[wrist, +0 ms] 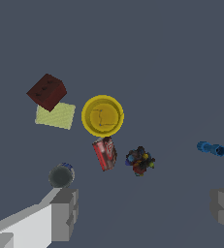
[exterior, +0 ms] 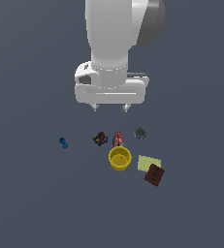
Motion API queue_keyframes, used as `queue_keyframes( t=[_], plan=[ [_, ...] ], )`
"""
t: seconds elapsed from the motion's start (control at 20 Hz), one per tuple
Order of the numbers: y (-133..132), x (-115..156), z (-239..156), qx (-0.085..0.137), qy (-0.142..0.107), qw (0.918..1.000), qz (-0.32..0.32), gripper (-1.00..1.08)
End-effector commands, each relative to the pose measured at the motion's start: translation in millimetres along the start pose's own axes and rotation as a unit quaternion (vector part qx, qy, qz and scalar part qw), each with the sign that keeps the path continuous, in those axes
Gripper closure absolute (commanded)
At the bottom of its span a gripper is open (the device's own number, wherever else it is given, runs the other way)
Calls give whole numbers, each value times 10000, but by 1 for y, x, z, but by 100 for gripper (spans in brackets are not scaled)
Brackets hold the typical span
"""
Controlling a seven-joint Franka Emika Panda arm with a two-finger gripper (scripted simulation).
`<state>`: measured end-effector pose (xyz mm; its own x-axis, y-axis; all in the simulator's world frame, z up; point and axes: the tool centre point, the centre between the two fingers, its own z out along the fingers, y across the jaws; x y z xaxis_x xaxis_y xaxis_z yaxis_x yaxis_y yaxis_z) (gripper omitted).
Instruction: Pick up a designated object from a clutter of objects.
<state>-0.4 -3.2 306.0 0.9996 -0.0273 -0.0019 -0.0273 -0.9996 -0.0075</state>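
Bright yellow cup (exterior: 120, 158) upright, open mouth up — amid scattered clutter, untouched

Matt yellow cup (exterior: 120, 158) — smooth plastic look, pale square (exterior: 149, 163) finely textured, brown block (exterior: 154, 175) dull, floor (exterior: 31, 203) flat grey

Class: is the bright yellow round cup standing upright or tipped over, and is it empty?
Upright and empty: the bright yellow round cup shows its open rim and bare floor in the wrist view.
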Motion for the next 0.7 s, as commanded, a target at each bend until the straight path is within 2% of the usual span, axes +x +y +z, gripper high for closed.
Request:
queue_keyframes(
  t=[0.0,0.65],
  plan=[
    [0,0,0,0,0,10000,0,-20],
    [1,4,6,-64,-29,10000,-14,-20]
  ],
)
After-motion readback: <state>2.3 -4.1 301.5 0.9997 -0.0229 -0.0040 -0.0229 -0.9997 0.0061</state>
